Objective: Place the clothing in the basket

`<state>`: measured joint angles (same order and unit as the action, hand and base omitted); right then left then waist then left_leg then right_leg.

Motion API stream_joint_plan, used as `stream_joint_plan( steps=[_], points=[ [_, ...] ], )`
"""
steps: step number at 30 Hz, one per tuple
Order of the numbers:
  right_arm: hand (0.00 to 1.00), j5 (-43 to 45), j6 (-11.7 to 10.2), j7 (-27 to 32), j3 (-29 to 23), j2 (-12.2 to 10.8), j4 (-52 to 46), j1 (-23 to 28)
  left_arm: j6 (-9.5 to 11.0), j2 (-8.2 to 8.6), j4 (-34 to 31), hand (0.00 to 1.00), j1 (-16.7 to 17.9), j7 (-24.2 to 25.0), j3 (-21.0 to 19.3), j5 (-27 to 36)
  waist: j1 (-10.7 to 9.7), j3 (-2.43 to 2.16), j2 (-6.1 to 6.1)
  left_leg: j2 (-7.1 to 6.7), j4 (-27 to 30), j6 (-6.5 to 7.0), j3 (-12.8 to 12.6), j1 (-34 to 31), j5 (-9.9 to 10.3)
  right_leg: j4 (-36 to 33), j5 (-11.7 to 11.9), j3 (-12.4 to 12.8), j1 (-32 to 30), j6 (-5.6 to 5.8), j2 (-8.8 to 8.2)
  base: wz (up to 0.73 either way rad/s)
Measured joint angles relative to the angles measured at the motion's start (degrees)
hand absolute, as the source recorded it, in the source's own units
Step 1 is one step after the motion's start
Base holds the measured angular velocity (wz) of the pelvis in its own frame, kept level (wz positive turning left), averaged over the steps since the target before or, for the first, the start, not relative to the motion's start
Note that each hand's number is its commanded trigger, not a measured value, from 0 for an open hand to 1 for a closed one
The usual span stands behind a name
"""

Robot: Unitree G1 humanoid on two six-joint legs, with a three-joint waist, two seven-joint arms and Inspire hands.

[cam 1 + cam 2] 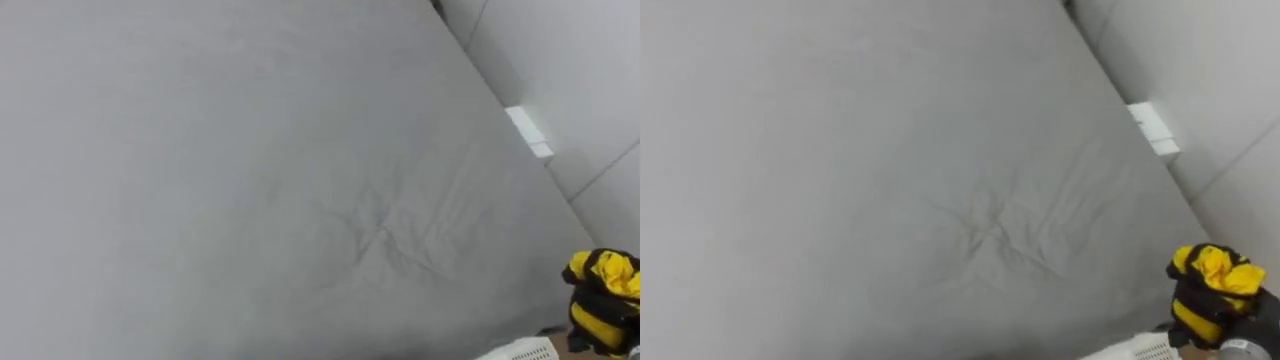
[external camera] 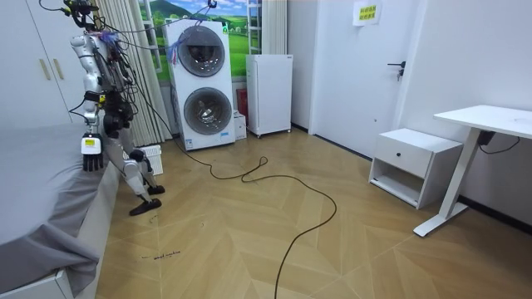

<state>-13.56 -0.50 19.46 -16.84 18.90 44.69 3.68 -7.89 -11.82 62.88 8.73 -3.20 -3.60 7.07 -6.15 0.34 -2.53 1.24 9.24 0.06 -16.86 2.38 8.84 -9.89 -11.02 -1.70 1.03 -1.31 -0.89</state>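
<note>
yellow clothes sat bunched in the right hand's curled fingers, off the grey bed's corner, near the white basket. from the room, the left hand hung by the bed, its grip unreadable. probably mid-carry; the next move called for swinging over the basket and letting go.

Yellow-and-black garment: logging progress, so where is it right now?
The yellow-and-black garment is at the right eye view's lower right, past the edge of the grey bed, near the rim of the white basket.
</note>
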Motion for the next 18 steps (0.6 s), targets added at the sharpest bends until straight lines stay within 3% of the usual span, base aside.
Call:
stream_joint_plan(
  steps=[4,6,9,12,15,18],
  points=[
    [1.0,0.1,0.6,-1.2,-2.5,-2.8,1.2,3.2,-1.8,0.02,0.0,0.0,0.5,-0.1,-0.7,0.0,-1.5,0.14,0.59,0.42,0.0,-0.05,-2.2,0.8,0.1,-0.1,0.3,2.6,0.0,-0.15,0.62,-0.2],
    [1.0,0.0,0.6,-1.6,-2.7,-3.4,3.6,3.2,-2.2,0.03,0.1,0.0,0.6,-0.1,-0.7,-0.1,-2.5,0.55,1.61,1.16,0.1,-0.19,-3.1,0.8,1.1,0.1,0.7,3.3,-0.1,-0.16,1.12,-0.16],
    [1.0,-1.4,1.1,-2.8,-2.9,-4.5,9.6,3.2,-2.6,0.09,0.1,0.0,1.0,0.0,-0.6,0.0,-4.1,0.37,2.5,1.3,0.1,0.0,-3.6,-0.1,1.5,-1.1,0.9,3.7,-1.8,-0.09,1.2,-0.09],
    [1.0,-3.1,1.8,-3.9,-3.2,-4.5,10.6,2.8,-2.6,0.26,0.1,0.0,1.0,0.0,-0.6,0.0,-4.6,0.3,3.14,1.29,0.3,0.05,-4.6,-1.3,1.5,-2.2,1.0,4.8,-4.0,0.07,1.58,-0.21],
    [1.0,-5.9,1.8,-3.3,-3.7,-3.8,11.0,0.8,-3.0,0.4,0.2,0.0,0.9,-0.1,1.3,1.0,-4.9,0.1,4.94,1.28,0.6,0.44,-5.0,-3.9,1.5,-2.4,2.1,6.3,-7.2,0.33,1.89,-0.36],
    [1.0,-8.7,1.8,-3.0,-3.6,-3.1,13.0,-2.3,-3.0,0.39,0.3,0.0,0.4,-0.2,4.1,3.6,-5.8,0.18,6.73,1.09,1.3,0.91,-5.3,-6.9,1.4,-3.8,2.4,7.1,-10.8,0.64,1.85,-0.15]
  ],
)
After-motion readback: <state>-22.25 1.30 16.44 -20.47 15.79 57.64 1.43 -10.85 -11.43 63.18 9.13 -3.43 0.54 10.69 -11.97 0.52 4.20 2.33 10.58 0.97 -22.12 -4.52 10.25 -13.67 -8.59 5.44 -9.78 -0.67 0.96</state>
